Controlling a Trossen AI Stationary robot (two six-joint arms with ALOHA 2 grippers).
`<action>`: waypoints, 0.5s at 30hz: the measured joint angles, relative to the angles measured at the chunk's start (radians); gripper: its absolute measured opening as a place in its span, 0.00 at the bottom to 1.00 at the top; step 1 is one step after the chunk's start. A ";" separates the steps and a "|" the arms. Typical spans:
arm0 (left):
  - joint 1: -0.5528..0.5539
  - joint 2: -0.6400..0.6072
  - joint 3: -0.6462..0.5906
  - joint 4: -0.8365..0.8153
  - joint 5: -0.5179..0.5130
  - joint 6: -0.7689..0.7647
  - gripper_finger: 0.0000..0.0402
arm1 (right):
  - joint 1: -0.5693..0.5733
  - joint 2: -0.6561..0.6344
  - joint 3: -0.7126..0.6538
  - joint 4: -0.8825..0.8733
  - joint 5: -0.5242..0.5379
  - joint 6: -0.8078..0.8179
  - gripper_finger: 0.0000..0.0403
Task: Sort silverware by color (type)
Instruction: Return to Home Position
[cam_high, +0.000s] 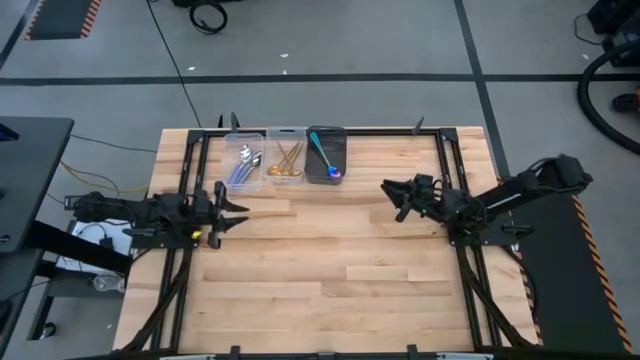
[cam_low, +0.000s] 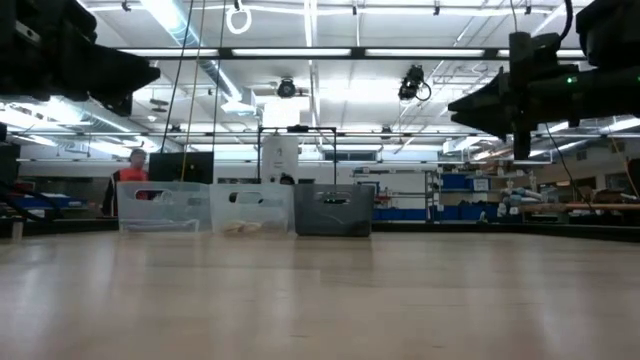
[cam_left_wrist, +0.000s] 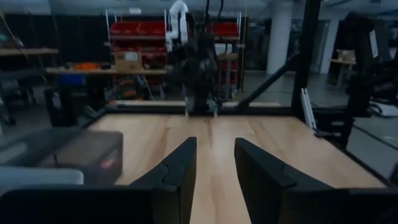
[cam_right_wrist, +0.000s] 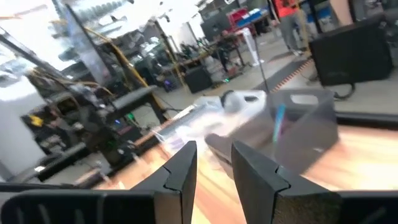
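The bench (cam_high: 340, 260) is showing smooth wood with a sheen. The left bin (cam_low: 165, 208) and middle bin (cam_low: 252, 208) are looking like clear glossy plastic, the right bin (cam_low: 333, 210) dark plastic. The spoons (cam_high: 246, 165) are gleaming as polished metal.

Overhead, low, wrist cameras (shared table (cam_high: 350, 262))
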 joint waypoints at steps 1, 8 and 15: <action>0.001 0.000 0.000 0.012 0.000 0.012 0.29 | 0.003 0.015 0.000 -0.003 0.012 0.007 0.27; 0.001 0.001 0.000 0.014 -0.002 -0.020 0.29 | 0.006 0.087 0.000 0.000 0.018 0.074 0.27; 0.001 0.001 -0.001 0.014 -0.002 -0.020 0.29 | 0.005 0.131 0.000 -0.002 -0.005 -0.165 0.27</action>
